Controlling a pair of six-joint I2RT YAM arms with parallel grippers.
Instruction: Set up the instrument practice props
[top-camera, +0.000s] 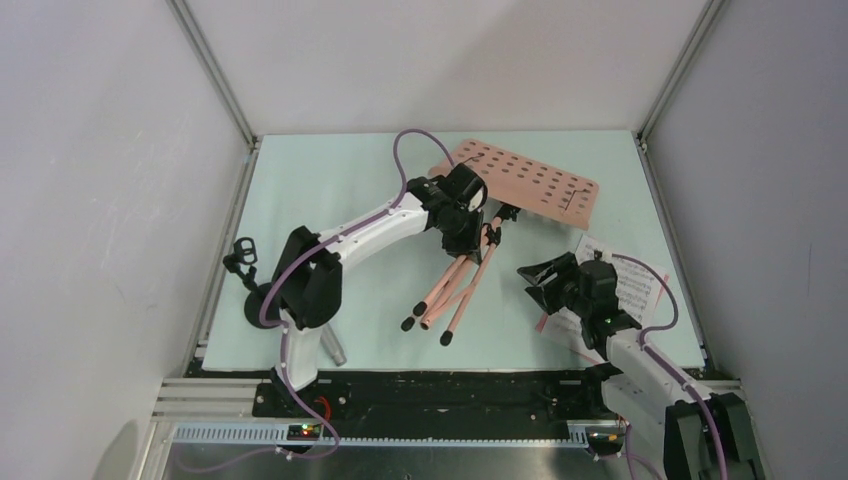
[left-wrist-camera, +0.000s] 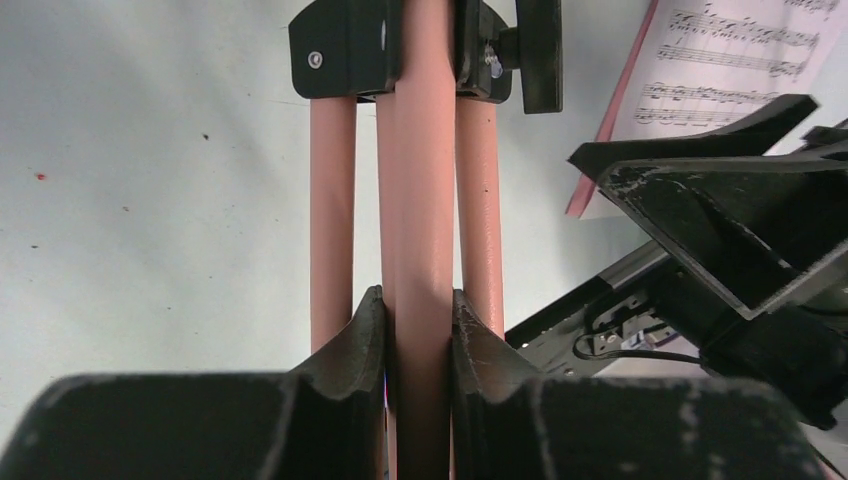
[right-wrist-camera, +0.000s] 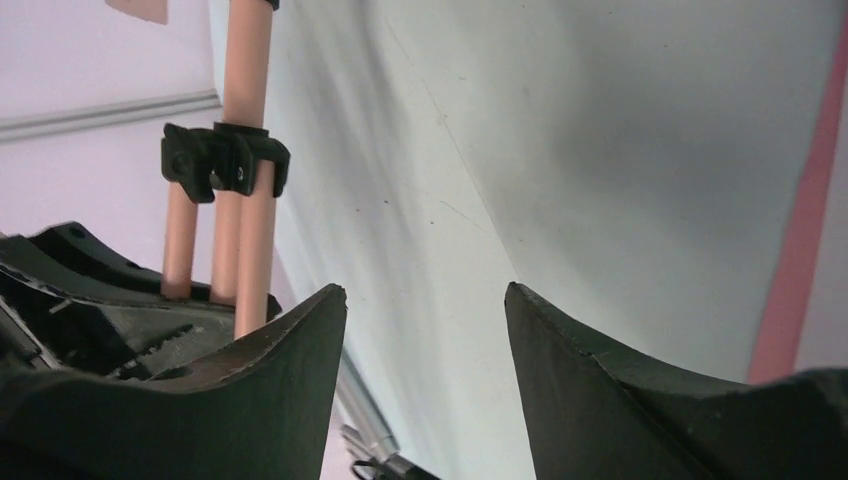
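Your sheet-music pages (top-camera: 645, 283), right of frame, lie partly hidden under the right arm (top-camera: 640, 360). Left jaws narrow, clamped on the music stand (top-camera: 530, 180) pole at centre worktop (top-camera: 340, 190); right jaws wide, holding nothing

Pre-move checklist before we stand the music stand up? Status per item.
1. Left pincer clamped on the music stand, on its centre tube: ok.
2. Right pincer open and empty: ok.
3. Legs spread: not ok, folded alongside the centre tube.
4. Stand upright: not ok, lying on the table, perforated desk at the far side.
5. Sheet music on the desk: not ok, flat on the table by the right pincer.
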